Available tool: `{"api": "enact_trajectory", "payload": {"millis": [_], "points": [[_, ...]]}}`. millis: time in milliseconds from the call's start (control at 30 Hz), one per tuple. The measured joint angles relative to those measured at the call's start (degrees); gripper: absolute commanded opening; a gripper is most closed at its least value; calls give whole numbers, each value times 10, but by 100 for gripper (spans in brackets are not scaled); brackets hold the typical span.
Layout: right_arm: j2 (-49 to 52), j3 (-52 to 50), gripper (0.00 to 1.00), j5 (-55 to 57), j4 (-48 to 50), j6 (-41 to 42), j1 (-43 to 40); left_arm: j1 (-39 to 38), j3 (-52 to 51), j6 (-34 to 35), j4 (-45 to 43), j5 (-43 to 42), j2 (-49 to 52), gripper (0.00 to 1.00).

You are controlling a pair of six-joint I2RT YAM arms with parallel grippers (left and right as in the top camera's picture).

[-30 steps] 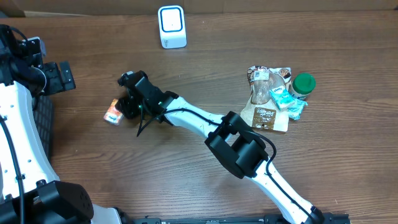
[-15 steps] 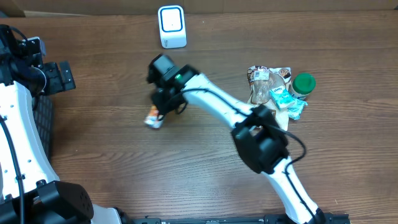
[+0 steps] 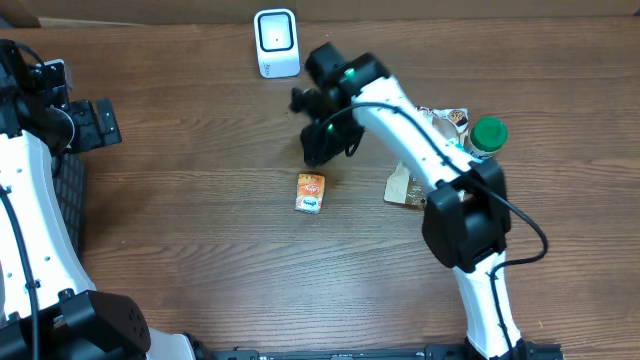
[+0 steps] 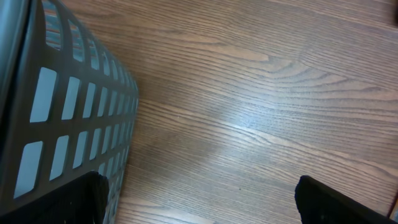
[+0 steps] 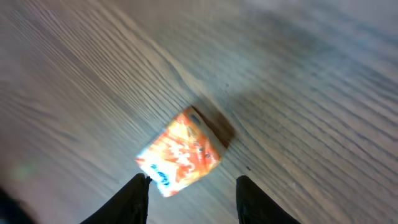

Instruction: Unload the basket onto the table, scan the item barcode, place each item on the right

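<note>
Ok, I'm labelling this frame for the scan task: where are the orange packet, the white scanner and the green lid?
orange packet (image 3: 310, 193): overhead view, middle of its top face.
white scanner (image 3: 276, 40): overhead view, centre of its front window.
green lid (image 3: 489, 132): overhead view, centre of the lid.

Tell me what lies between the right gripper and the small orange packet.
Nothing; the overhead view shows only bare wooden table between the right gripper and the orange packet.
</note>
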State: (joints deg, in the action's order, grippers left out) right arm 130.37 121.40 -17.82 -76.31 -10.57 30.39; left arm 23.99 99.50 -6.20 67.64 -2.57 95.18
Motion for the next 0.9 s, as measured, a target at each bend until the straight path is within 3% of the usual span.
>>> {"api": "enact_trajectory", "payload": {"millis": [100, 233, 333, 500, 733, 900], "points": [[-33, 13, 42, -23, -10, 52, -5, 0, 0, 0, 0, 0, 0, 100], [-50, 4, 28, -38, 16, 170, 8, 0, 0, 0, 0, 0, 0, 100], [-50, -76, 17, -31, 94, 249, 49, 0, 0, 0, -1, 0, 0, 100], [-51, -206, 16, -9, 227, 339, 112, 0, 0, 0, -1, 0, 0, 100], [-51, -270, 16, 65, 242, 404, 127, 0, 0, 0, 0, 0, 0, 100], [-51, -267, 15, 57, 232, 385, 116, 0, 0, 0, 0, 0, 0, 99]]}}
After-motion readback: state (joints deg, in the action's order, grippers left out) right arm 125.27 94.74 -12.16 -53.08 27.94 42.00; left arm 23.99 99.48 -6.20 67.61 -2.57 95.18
